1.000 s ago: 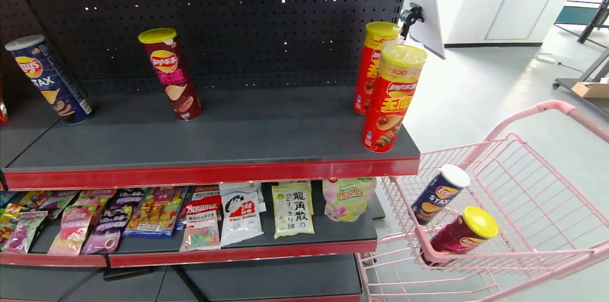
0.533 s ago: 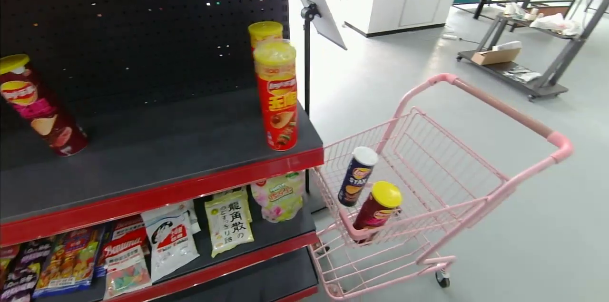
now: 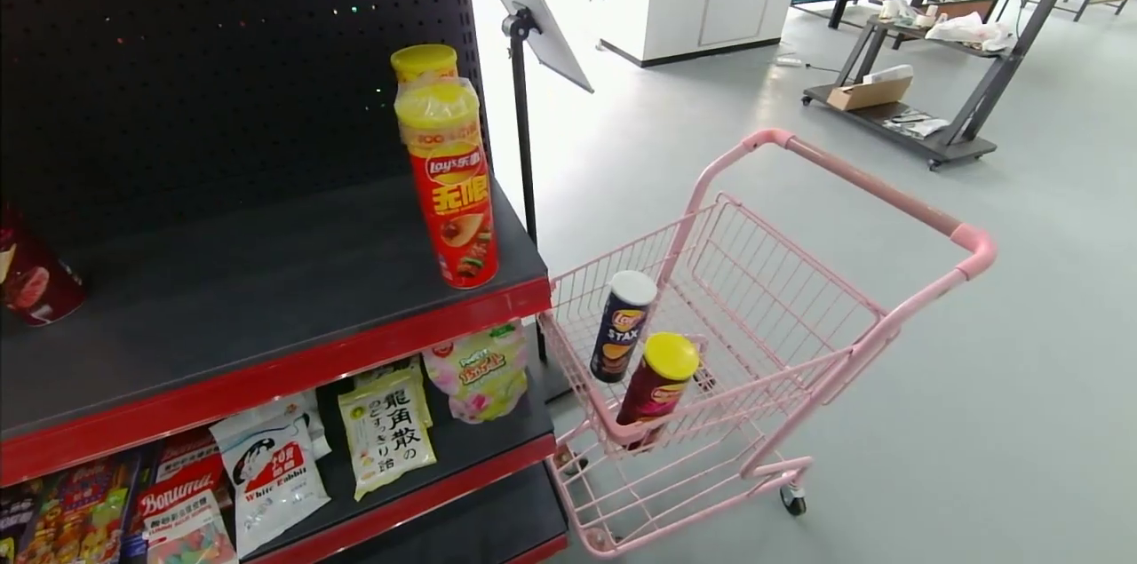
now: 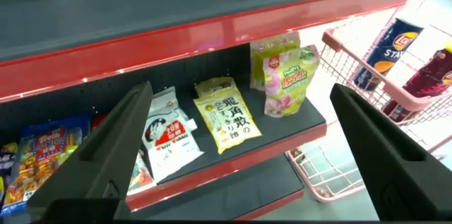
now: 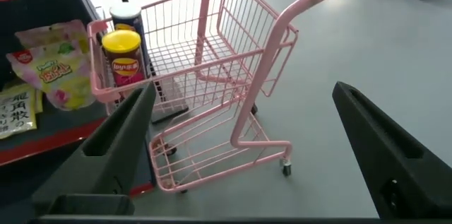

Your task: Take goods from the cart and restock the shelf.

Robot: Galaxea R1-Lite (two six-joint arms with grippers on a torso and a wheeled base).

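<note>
Pick pending, we judged: left gripper (image 4: 241, 90) and right gripper (image 5: 244, 86) had fingers spread wide, empty; blue can (image 3: 622, 326) and maroon can (image 3: 657, 386) leaned in the cart (image 3: 875, 191) at 4 o'clock from the shelf (image 3: 266, 280); next needed a reach down.

View swung right, toward the cart (image 3: 870, 185)

1 pink cart (image 3: 875, 189), 2 carted chip cans (image 3: 622, 329) (image 3: 659, 382), 3 shelved chip cans (image 3: 453, 182) (image 3: 425, 62) (image 3: 31, 280), 1 sign stand (image 3: 524, 138)

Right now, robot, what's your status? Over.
Left gripper open, empty. Right gripper open, empty. Blue can, maroon can in pink cart, not yet shelved. Its wire sides ring them.
</note>
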